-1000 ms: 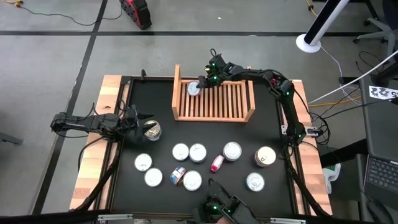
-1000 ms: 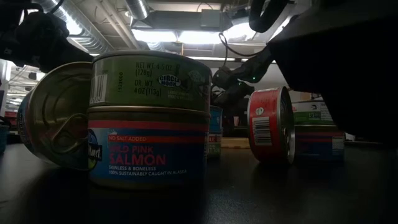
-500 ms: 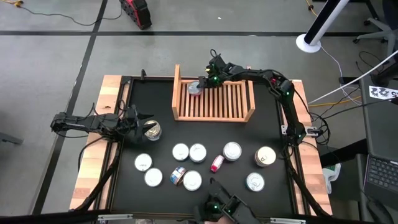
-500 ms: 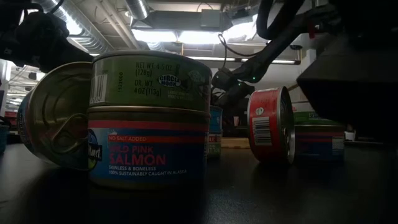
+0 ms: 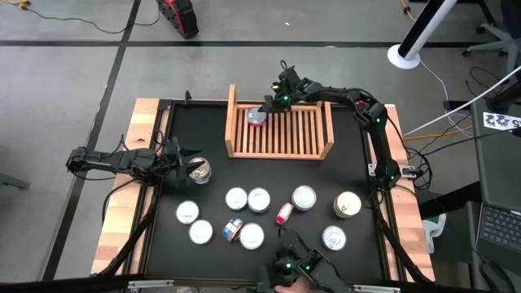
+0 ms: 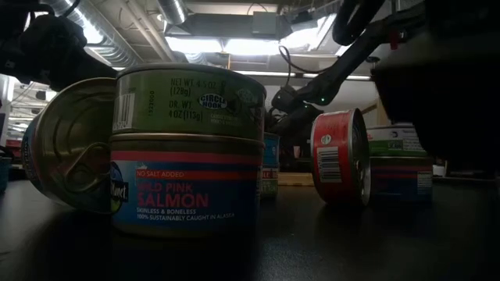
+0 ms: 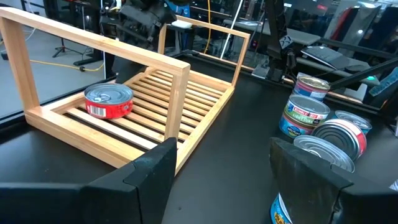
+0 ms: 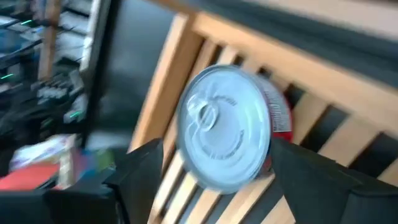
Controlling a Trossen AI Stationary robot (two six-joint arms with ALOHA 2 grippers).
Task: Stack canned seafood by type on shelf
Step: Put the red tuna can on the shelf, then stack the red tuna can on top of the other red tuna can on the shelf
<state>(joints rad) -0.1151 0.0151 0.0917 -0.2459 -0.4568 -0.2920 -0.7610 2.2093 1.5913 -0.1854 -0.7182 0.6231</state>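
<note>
resting flat on the slats near the far left corner of the wooden shelf (image 5: 279, 132), a red-labelled tin (image 5: 256, 116) now lies free, its silvery lid up; a second ago the right gripper (image 5: 272, 103) sat low over it, and since then the gripper has risen and drawn back toward the shelf's far edge, its fingers spread apart with nothing between them. the right wrist view looks down past those parted fingers (image 8: 144, 171) onto the tin's lid with its pull tab, red side showing, slats beneath. from the left wrist view the same tin (image 7: 109, 101) stands alone inside the shelf (image 7: 180, 68), close to one raised side board, and not touching it. the left gripper (image 5: 181, 159) has not shifted since the earlier frame: it hangs by the table's left edge, fingers apart, just beside a tin (image 5: 198, 169) that stands there; whether it touches that tin cannot be told. the other tins have stayed where they were, scattered across the near half of the black table (image 5: 350, 175): several lid-up, one red tin (image 5: 284, 214) tipped on its edge, and a two-tin stack (image 6: 186, 148) of a green-labelled tin on a pink salmon tin close to the low camera. in the low view the red tin on edge (image 6: 341, 157) stands upright on the table, with the right arm (image 6: 328, 78) stretched across behind it.
</note>
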